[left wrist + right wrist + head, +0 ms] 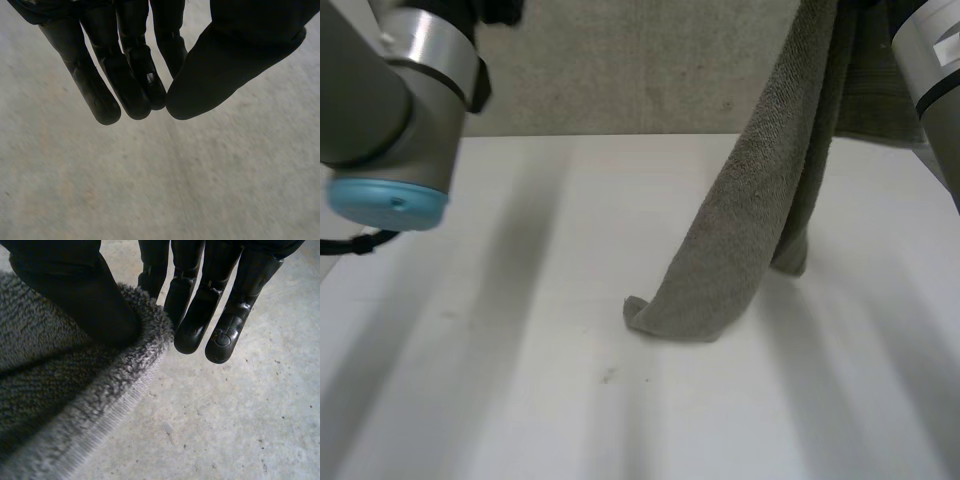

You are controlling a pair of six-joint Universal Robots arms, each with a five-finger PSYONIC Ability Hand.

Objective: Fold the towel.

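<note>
A grey terry towel (750,220) hangs down from high at the right, and its lower end rests crumpled on the white table (520,350). In the right wrist view my right hand (200,315) pinches the towel (75,390) at its hemmed edge, with the thumb (85,295) pressing the cloth against the fingers. My left hand (125,75) is raised off the table, its fingers and thumb drawn together with nothing between them. The left arm (390,110) is at the upper left and the right arm (935,70) at the upper right.
A grey concrete surface (640,70) lies beyond the table's far edge and shows behind both hands in the wrist views. The table's left and front parts are bare white.
</note>
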